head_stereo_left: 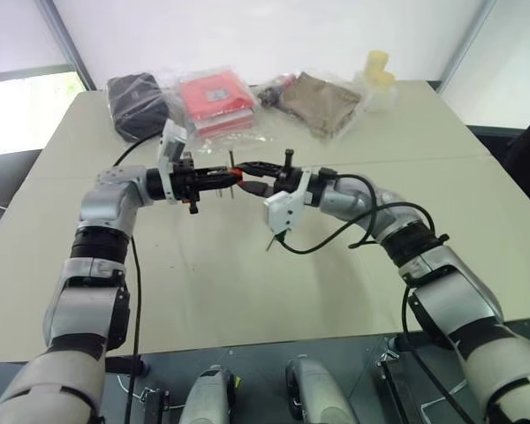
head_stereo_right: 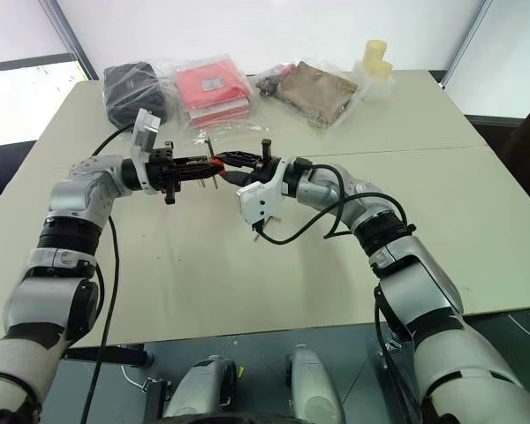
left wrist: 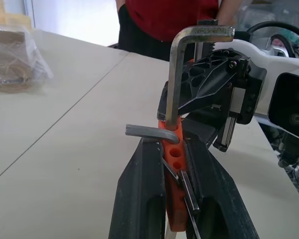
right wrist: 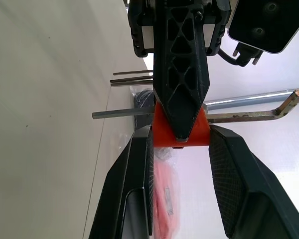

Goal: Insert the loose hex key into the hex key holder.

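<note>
The hex key holder (left wrist: 175, 149), a small orange-red block, is clamped between the fingers of my left gripper (head_stereo_left: 232, 179), which is shut on it above the middle of the table. The loose hex key (left wrist: 175, 74), an L-shaped metal rod, lies on the table, mostly hidden below my right gripper's wrist camera. My right gripper (right wrist: 181, 134) faces the left one tip to tip. Its fingers (right wrist: 139, 164) flank the holder (right wrist: 164, 132) closely, spread a little wider than the block. Other short keys (left wrist: 187, 189) lie along the holder.
Along the table's far edge lie a black pouch (head_stereo_left: 137, 104), a red packet in clear plastic (head_stereo_left: 216, 97), a brown bagged item (head_stereo_left: 322, 102) and a yellow object (head_stereo_left: 377, 66). A person in a red top (left wrist: 164, 20) stands beyond the table.
</note>
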Robot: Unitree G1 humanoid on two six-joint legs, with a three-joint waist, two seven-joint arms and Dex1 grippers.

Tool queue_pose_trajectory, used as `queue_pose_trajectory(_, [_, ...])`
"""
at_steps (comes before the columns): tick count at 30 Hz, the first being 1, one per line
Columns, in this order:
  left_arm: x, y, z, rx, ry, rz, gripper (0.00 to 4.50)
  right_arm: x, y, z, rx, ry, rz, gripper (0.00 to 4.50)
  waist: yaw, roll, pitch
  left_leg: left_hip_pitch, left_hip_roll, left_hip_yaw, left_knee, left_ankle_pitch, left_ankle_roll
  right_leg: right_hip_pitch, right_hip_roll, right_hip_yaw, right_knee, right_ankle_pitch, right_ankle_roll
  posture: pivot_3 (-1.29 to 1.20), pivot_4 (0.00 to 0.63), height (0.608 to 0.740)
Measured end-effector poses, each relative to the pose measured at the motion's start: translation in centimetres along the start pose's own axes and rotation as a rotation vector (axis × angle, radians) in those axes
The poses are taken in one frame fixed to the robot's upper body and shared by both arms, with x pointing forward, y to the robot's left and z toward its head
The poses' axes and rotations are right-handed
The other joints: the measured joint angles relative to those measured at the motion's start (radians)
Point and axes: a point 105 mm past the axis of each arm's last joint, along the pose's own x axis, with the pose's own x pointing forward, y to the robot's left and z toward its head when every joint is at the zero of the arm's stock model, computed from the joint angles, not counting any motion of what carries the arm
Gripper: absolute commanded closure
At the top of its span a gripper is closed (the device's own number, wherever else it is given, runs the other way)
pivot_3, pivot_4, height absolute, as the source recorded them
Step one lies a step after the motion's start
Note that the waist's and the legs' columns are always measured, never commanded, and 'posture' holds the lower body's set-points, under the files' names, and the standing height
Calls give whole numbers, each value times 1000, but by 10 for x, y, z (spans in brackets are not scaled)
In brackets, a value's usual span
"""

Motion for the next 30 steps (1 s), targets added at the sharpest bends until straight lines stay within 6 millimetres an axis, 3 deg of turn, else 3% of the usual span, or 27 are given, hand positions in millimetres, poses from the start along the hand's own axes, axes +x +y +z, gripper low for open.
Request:
queue_pose_trajectory(4, [-5, 6, -1, 0, 5, 46, 4500, -2, 5, 1, 18, 2, 11, 41, 0, 0, 0, 0, 0, 0, 0, 0, 0, 0, 0, 0, 0, 0, 0, 0, 150, 740])
queue_pose_trajectory(7, [-5, 6, -1, 3, 5, 46, 4500, -11, 10, -9, 20, 53, 40, 41, 3, 0, 0, 0, 0, 0, 0, 0, 0, 0, 0, 0, 0, 0, 0, 0, 150, 740])
queue_pose_trajectory(10, [-8, 5, -3, 6, 12, 49, 4500, -34, 13, -23, 102, 135, 29, 41, 14, 0, 0, -1, 0, 0, 0, 0, 0, 0, 0, 0, -1, 0, 0, 0, 150, 740])
queue_pose_trajectory(12, [-12, 4, -3, 10, 22, 56, 4500, -55, 16, -36, 283, 233, -5, 41, 21, -1, 0, -1, 0, 0, 0, 0, 0, 0, 0, 0, -1, 0, 0, 0, 150, 740])
queue_pose_trajectory(14, [-14, 1, -3, 20, 31, 52, 4500, -74, 25, -41, 614, 319, -29, 41, 24, 0, 1, -1, 2, -1, 0, 0, 0, 0, 0, 0, 0, 0, 0, 0, 150, 740])
queue_pose_trajectory(17, [-14, -7, -3, 26, 36, 34, 4500, -92, 34, -16, 1155, 315, 27, 41, 29, 0, 1, -2, 4, -4, 1, 0, 0, 0, -1, 0, 0, 0, 0, 0, 150, 740])
queue_pose_trajectory(19, [-12, -13, -7, 21, 36, 20, 4500, -98, 29, 10, 1420, 281, 111, 41, 27, 1, 2, -1, 4, -5, 1, 0, 0, 0, -1, 0, 0, 0, 0, 0, 150, 740])
queue_pose_trajectory(21, [-10, -18, -11, 16, 40, 15, 4500, -101, 23, 29, 1579, 259, 166, 41, 26, 1, 2, 1, 4, -6, 1, 0, 0, 3, -1, -1, 0, 0, 0, 0, 150, 740])
queue_pose_trajectory(27, [-3, -26, -14, 4, 20, 10, 4500, -96, 44, 44, 1799, 334, 246, 41, 30, 1, 2, 0, 2, -6, 1, 0, 0, 3, 1, -2, -2, -1, 0, 0, 150, 740])
queue_pose_trajectory(30, [-1, -29, -17, 2, 13, 22, 4500, -90, 55, 42, 1832, 372, 247, 41, 29, 0, 2, -1, 1, -4, 1, 0, 1, 2, 1, -2, -2, -1, 0, 0, 150, 740])
